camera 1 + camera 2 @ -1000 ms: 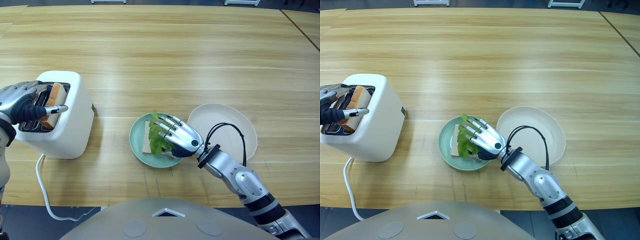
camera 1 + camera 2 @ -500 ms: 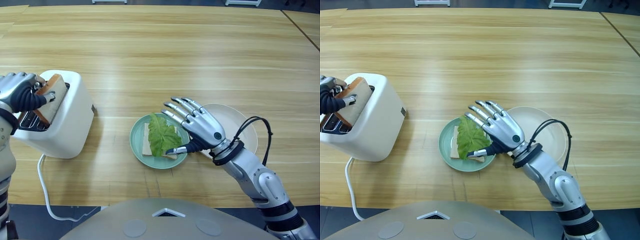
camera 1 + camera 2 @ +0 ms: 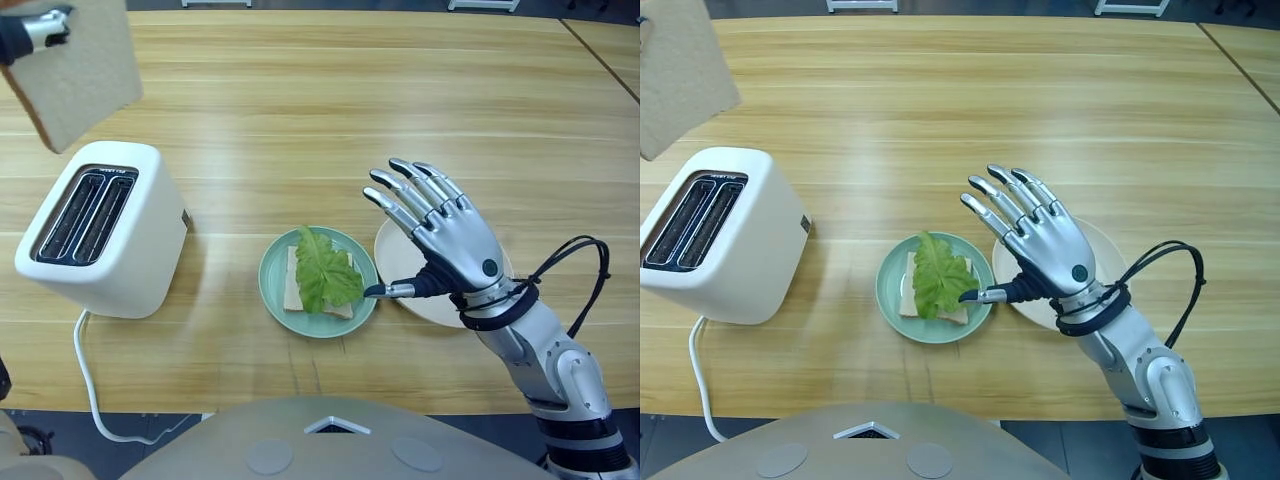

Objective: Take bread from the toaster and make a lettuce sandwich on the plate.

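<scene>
L hand (image 3: 28, 30): fingers closed on the top corner of the bread slice (image 3: 85, 70). It's held up in the air over the left side of the tabletop (image 3: 350, 100), above and beyond the toaster (image 3: 110, 235). Slice hangs tilted, flat face toward me, well clear of the toaster. Hand is cut off by the frame edge. I see a fingertip pressed on the slice; rest of the grip, can't tell.

R hand (image 3: 450, 235): fingers fully spread, holding nothing, back of hand toward me. It sits over the cream plate (image 3: 392, 258). Thumb points left, tip right at the green plate's rim. Touching or not, can't tell.

Green plate (image 3: 272, 300): close to the tabletop's near edge, abt mid-width. Bottom slice (image 3: 292, 292) lies flat on it. Lettuce leaf (image 3: 325, 275) lies on that as the top layer, covering most of the bread, tip toward the far rim.

Cream plate: just right of the green plate, rims v. close, partly hidden under R hand.

Toaster: white, by the near edge, left side, two slots facing up. Power cord (image 3: 85, 385) runs from its near side off the near edge.
</scene>
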Robot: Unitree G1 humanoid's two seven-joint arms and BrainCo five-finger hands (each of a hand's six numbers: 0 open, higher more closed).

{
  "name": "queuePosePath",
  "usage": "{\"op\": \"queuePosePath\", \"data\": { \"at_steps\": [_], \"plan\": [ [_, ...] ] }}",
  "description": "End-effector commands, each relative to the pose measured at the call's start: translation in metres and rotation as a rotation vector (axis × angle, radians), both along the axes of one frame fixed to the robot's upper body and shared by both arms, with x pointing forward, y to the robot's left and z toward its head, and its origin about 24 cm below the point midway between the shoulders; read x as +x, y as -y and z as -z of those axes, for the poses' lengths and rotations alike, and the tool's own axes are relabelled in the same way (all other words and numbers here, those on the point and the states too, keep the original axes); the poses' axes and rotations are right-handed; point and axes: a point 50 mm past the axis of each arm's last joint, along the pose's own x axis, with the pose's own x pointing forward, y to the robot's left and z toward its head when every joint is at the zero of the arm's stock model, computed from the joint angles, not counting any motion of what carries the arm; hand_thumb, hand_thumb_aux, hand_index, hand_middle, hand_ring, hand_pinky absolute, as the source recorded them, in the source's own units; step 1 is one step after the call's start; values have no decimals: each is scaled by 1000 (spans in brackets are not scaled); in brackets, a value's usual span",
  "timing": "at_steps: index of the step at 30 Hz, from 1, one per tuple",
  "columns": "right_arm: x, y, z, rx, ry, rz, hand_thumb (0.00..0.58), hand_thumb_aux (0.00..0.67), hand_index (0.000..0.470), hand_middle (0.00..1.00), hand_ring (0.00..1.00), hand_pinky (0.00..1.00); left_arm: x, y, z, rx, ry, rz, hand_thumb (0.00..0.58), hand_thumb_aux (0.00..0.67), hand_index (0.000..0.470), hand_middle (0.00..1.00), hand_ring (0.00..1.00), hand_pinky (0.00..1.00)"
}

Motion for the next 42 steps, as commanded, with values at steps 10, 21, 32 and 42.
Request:
{"op": "queuePosePath", "data": {
  "at_steps": [10, 21, 32, 42],
  "plan": [
    [-29, -17, -14, -104, 303, -279, 0, 0, 0, 0, 0, 0, 55, 119, 152, -420, -1016, 675, 580, 670, 470, 1000, 1000, 1000],
    [-23, -16, 69, -204, -405, -267, 0, 0, 0, 0, 0, 0, 58, 149, 272, -562, -1300, 492, 580, 670, 470, 1000, 1000, 1000],
    [-23, -12, 112, -308, -782, -208, 0, 0, 0, 0, 0, 0, 58, 148, 296, -262, -1152, 430, 580, 670, 470, 1000, 1000, 1000],
    [-5, -28, 104, -265, -768, -175, 0, 0, 0, 0, 0, 0, 79, 169, 205, 230, 170, 430, 0, 0, 0, 0, 0, 0]
  ]
}}
